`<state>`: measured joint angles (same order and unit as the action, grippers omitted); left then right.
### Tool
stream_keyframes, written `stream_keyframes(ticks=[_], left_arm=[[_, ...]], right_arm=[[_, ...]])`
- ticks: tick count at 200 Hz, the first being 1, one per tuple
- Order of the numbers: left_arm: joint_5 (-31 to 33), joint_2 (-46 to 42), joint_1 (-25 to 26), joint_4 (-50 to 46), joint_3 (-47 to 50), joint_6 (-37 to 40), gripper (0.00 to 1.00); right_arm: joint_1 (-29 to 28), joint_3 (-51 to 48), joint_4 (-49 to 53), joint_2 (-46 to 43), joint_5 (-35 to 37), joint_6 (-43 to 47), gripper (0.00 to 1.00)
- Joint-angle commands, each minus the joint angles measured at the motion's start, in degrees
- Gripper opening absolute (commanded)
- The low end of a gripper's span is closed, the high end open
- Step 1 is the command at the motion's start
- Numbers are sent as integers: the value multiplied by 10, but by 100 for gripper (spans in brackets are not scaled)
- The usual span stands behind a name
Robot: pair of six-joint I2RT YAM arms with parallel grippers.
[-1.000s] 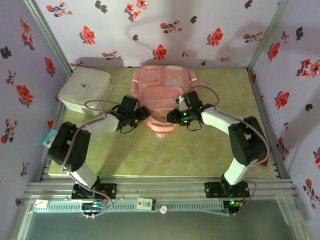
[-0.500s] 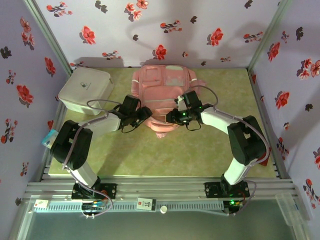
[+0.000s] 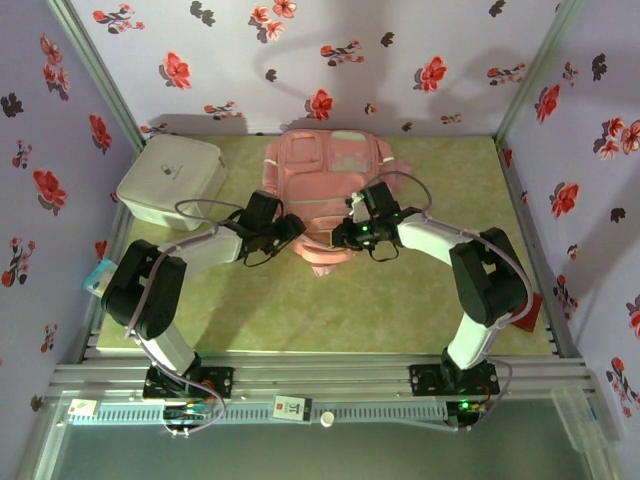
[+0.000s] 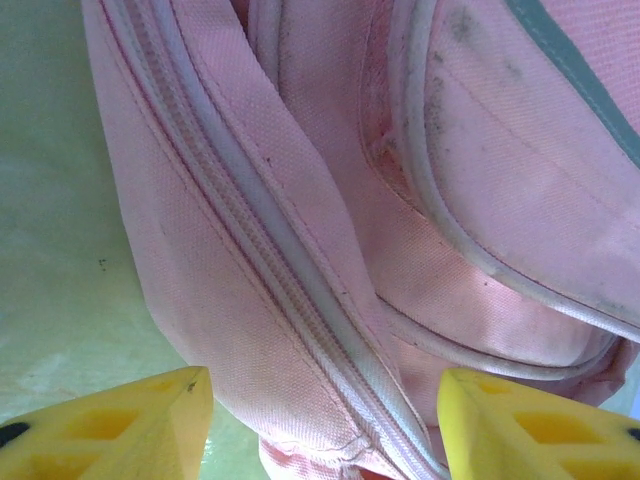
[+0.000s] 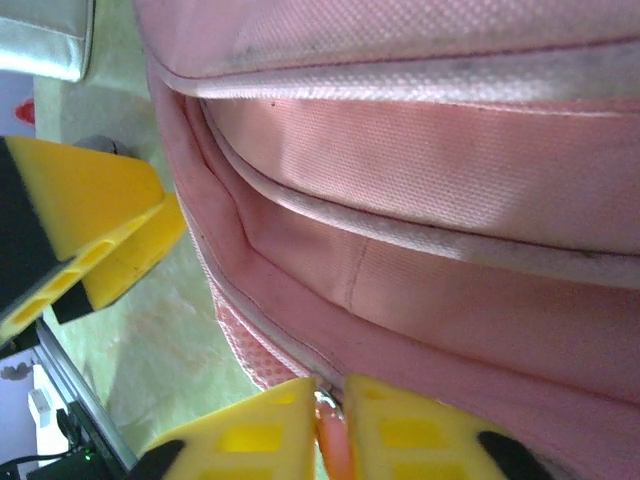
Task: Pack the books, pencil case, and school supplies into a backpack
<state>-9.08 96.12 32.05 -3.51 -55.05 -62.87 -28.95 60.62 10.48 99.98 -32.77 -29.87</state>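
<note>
Backpack (image 3: 325, 165) lies flat, far-middle on the table (image 3: 400, 310); right gripper (image 5: 330, 395) pinches its orange zip pull (image 5: 330, 448), likely to open it, left gripper (image 4: 320, 392) sits jaws apart astride the seam (image 4: 290, 300), probably steadying.

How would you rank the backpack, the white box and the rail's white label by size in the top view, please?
Largest: backpack.
Then: white box.
Smallest: white label.

We note the backpack (image 4: 300, 250): woven pink cloth, matt, coarse-grained, grimy in patches, its piping (image 4: 480, 260) smoother. Fingers (image 4: 110, 420) of the left gripper (image 4: 322, 400): matt yellow plastic. Table (image 4: 50, 250) beside them: dull, mottled green.
</note>
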Motion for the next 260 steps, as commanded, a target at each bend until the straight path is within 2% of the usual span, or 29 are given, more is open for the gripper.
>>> stream_keyframes(ticks=[1,47,90,120,173,234,260], left_arm=[[-2,11,4,-4,-18,3,61],[-5,23,5,-1,-23,0,60],[0,38,6,-1,-31,-8,50],[5,50,7,0,-40,-12,34],[23,53,7,-21,-53,17,0],[49,50,6,-63,-59,50,0],[49,49,5,-66,-57,53,0]], right_arm=[[-4,8,0,-5,17,10,9],[-7,-18,-5,-44,51,19,0],[-24,-45,-19,-80,83,19,0],[-35,-63,-27,-101,131,4,0],[-47,-90,1,-148,302,-41,0],[-45,-112,86,-188,555,-85,0],[-26,-102,97,-177,579,-79,0]])
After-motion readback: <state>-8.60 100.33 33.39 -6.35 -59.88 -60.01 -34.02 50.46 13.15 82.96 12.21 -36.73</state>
